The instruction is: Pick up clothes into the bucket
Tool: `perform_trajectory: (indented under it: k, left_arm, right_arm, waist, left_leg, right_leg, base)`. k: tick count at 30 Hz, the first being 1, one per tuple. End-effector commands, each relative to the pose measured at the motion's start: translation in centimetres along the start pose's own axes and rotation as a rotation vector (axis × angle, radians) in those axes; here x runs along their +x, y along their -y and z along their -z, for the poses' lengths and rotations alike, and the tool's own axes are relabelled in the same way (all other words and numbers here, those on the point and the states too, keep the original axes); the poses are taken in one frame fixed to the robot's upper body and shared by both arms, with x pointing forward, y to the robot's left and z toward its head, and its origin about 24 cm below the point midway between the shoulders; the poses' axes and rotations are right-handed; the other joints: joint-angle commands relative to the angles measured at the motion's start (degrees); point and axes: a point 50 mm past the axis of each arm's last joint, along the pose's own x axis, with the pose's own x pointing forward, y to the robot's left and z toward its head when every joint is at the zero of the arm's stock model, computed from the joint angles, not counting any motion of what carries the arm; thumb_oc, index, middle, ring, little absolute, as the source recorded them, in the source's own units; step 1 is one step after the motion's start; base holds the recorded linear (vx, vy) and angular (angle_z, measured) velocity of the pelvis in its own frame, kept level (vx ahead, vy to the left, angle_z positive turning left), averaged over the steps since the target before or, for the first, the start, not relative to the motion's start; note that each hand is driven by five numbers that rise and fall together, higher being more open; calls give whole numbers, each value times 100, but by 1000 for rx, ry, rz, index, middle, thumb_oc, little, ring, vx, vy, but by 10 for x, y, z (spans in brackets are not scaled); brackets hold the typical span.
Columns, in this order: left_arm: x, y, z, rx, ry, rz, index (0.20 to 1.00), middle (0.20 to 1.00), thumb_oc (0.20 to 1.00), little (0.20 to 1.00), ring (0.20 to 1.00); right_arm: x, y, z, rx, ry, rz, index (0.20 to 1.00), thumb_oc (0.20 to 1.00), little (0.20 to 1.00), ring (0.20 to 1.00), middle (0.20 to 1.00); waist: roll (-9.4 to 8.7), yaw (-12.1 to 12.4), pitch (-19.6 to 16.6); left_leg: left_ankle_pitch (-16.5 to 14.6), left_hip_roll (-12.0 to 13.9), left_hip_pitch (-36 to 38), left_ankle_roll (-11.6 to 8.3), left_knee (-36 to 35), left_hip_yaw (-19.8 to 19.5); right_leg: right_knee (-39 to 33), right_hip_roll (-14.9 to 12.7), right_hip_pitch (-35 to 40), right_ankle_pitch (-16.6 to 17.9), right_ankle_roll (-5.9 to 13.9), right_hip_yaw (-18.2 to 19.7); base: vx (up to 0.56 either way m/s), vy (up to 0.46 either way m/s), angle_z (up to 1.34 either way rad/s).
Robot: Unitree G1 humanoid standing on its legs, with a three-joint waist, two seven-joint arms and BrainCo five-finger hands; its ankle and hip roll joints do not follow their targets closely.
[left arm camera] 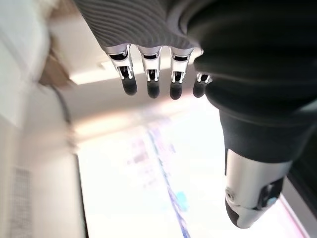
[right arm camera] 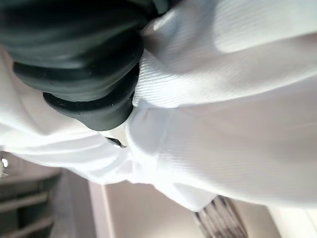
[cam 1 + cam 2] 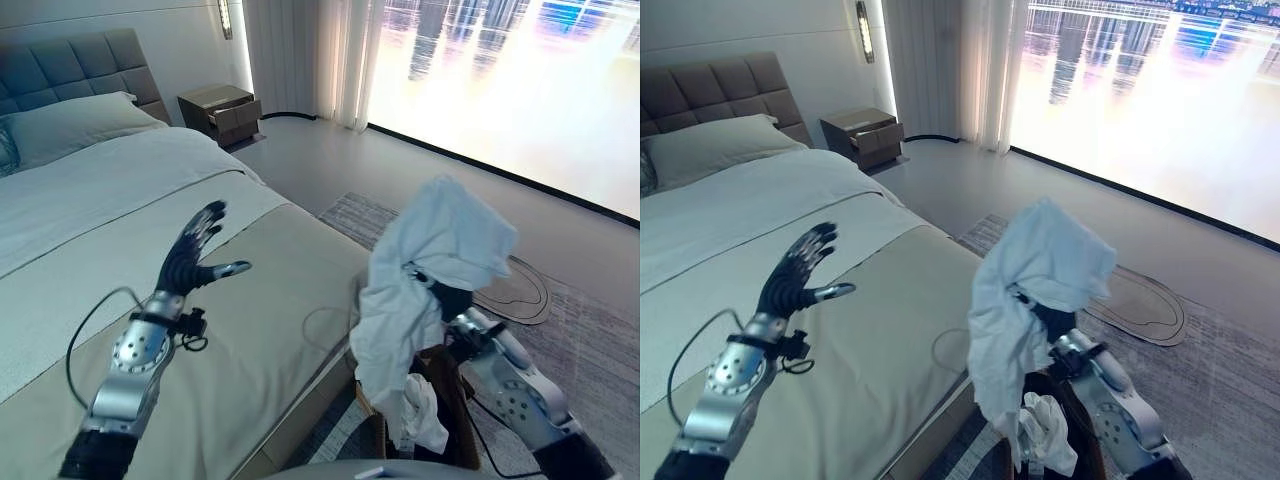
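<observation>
Left eye view puts the white garment [image 3: 440,270] right of centre, draped high over the right hand [image 3: 452,298], whose dark cover just shows beneath the folds while the silver forearm runs off to the lower right corner. Cloth hangs from that hand in a long drop, and its lower end dangles loose by the brown bucket [image 3: 455,420] that stands at the bottom of the frame, between the bed [image 3: 260,330] and the grey rug [image 3: 590,350]. Right wrist view shows ribbed white fabric wrapped over the dark cover, with the fingers buried in it, so I cannot tell whether they clench the cloth or merely carry it draped. The left hand [image 3: 195,255] is raised over the bed in the left half of the frame, fingers straight and spread, thumb out to the side, holding nothing; its own wrist view shows the same straight fingers [image 1: 151,84]. By my reading the garment is lifted and waits to go down into the bucket. To do that well, the right hand should be centred above the bucket's opening before it descends, since much of the cloth hangs toward the bed side and could catch on the rim or spill outside. Lowering slowly would let the trailing part pile up inside first. Because the fabric is wrapped over the hand, it may cling on release, so a clear opening and a straight withdrawal upward seem wise.
</observation>
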Motion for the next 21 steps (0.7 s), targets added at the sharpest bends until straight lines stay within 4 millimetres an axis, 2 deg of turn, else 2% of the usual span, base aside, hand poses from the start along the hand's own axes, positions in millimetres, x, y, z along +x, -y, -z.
perform_trajectory:
  k: [1,2,3,5,6,7,8,9,10,11,12,13,17,20,21]
  left_arm:
    - [-7,-18,20,32,-81,-81,1000,1000,1000,1000,1000]
    - [-15,-18,32,18,-140,-106,1000,1000,1000,1000,1000]
    - [-15,-18,32,18,-140,-106,1000,1000,1000,1000,1000]
    - [-54,-12,86,-110,-395,-240,1000,1000,1000,1000,1000]
    - [-54,-12,86,-110,-394,-240,1000,1000,1000,1000,1000]
    - [-62,-8,96,-157,-443,-278,1000,1000,1000,1000,1000]
    - [-87,0,122,-237,-591,-359,1000,1000,1000,1000,1000]
    - [-87,0,122,-238,-590,-359,1000,1000,1000,1000,1000]
    - [-99,7,133,-267,-664,-382,1000,1000,1000,1000,1000]
    - [-104,9,135,-265,-683,-380,1000,1000,1000,1000,1000]
    - [-130,17,156,-227,-856,-400,1000,1000,1000,1000,1000]
    - [-129,17,156,-227,-855,-400,1000,1000,1000,1000,1000]
    - [-178,34,179,-86,-1132,-352,1000,1000,1000,1000,1000]
    - [-186,39,180,-52,-1164,-334,1000,1000,1000,1000,1000]
    - [-190,44,180,-37,-1170,-312,1000,1000,1000,1000,1000]
  right_arm:
    - [4,0,-35,-119,211,27,200,200,200,200,200]
    - [0,6,-36,-149,214,73,200,200,200,200,200]
    - [0,6,-36,-149,214,73,200,200,200,200,200]
    - [-14,32,-37,-279,230,283,200,200,200,200,200]
    - [-14,32,-37,-280,231,283,200,200,200,200,200]
    - [-16,35,-38,-303,241,325,200,200,200,200,200]
    - [-22,47,-34,-360,226,433,200,200,200,200,200]
    - [-21,47,-34,-361,227,434,200,200,200,200,200]
    - [-24,53,-35,-410,224,492,200,200,200,200,200]
    - [-25,56,-35,-422,222,516,200,200,200,200,200]
    - [-29,68,-28,-458,188,618,200,200,200,200,200]
    - [-29,68,-28,-459,189,619,200,200,200,200,200]
    - [-34,91,-22,-537,147,786,200,200,200,200,200]
    - [-32,97,-22,-572,137,831,200,200,200,200,200]
    - [-31,106,-24,-598,132,888,200,200,200,200,200]
  waist:
    - [-106,-84,-164]
    - [-92,-84,-146]
    - [-92,-84,-146]
    - [-33,-86,-27]
    - [-35,-87,-39]
    - [-25,-79,-15]
    - [0,-62,48]
    - [3,-65,49]
    - [21,-56,107]
    - [33,-48,147]
    - [64,-24,244]
    - [65,-25,246]
    - [191,41,557]
    - [263,62,685]
    - [347,100,848]
  left_leg:
    - [-460,-150,107,170,274,159]
    - [-471,-161,91,183,289,154]
    - [-471,-161,91,183,289,154]
    - [-513,-194,34,229,364,137]
    - [-496,-198,9,230,364,135]
    - [-495,-207,-38,245,388,121]
    - [-500,-223,-115,273,434,87]
    - [-506,-223,-122,273,442,84]
    - [-510,-241,-181,288,486,63]
    - [-511,-254,-211,298,504,39]
    - [-516,-280,-314,323,579,-13]
    - [-521,-280,-321,323,586,-15]
    - [-538,-377,-658,362,827,-123]
    - [-547,-424,-832,380,944,-168]
    - [-539,-467,-992,393,1034,-226]
  right_leg:
    - [396,30,-392,-121,60,-120]
    - [411,27,-411,-126,58,-116]
    - [411,27,-411,-126,58,-116]
    - [513,5,-489,-164,54,-119]
    - [510,1,-512,-150,54,-121]
    - [540,-9,-556,-155,48,-120]
    - [614,-35,-626,-171,40,-124]
    - [622,-36,-632,-177,41,-126]
    - [672,-47,-681,-193,37,-139]
    - [704,-55,-716,-195,31,-145]
    - [810,-81,-824,-223,26,-152]
    - [819,-82,-832,-228,27,-153]
    - [1105,-167,-1158,-284,24,-177]
    - [1253,-210,-1351,-311,20,-202]
    - [1390,-258,-1542,-321,11,-200]
  base:
    - [0,0,0]
    - [0,0,0]
    - [0,0,0]
    - [-17,34,-1]
    - [-31,23,0]
    - [-39,18,2]
    - [-32,18,3]
    - [-31,18,5]
    - [0,0,0]
    - [-54,22,4]
    - [-37,15,4]
    - [-39,19,5]
    - [-44,32,10]
    - [-61,33,10]
    - [-61,30,13]
